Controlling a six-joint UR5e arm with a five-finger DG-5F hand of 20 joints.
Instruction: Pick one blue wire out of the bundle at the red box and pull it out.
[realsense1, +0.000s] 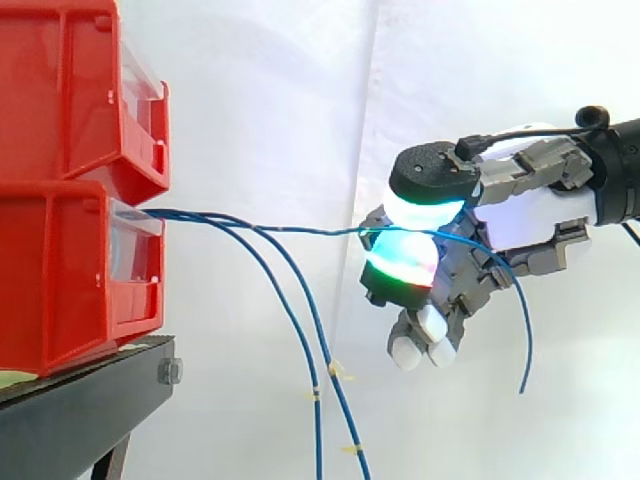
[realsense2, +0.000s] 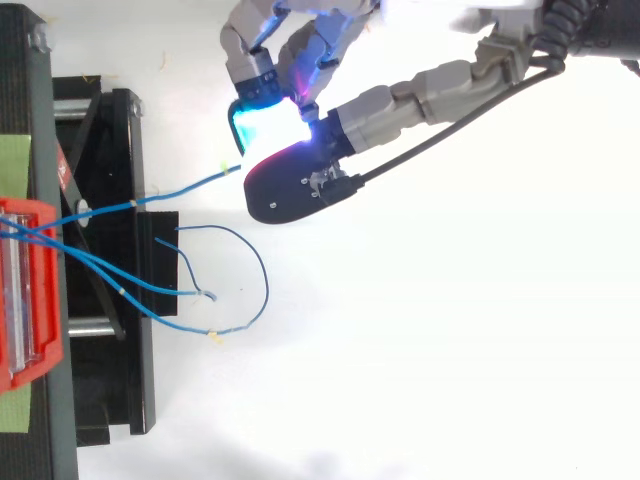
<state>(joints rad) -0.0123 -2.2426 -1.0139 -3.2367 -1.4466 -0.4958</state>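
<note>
Hand (realsense1: 520, 215) pinching one wire (realsense1: 300, 231) between its pads (realsense1: 400, 262).
Wire runs level from pinch to bin (realsense1: 60, 280); tail droops behind palm.

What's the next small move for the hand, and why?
Probably draw the hand straight away from the lower red bin: it already pinches one blue wire that runs back into the bin, while two other wires hang loose.
</note>
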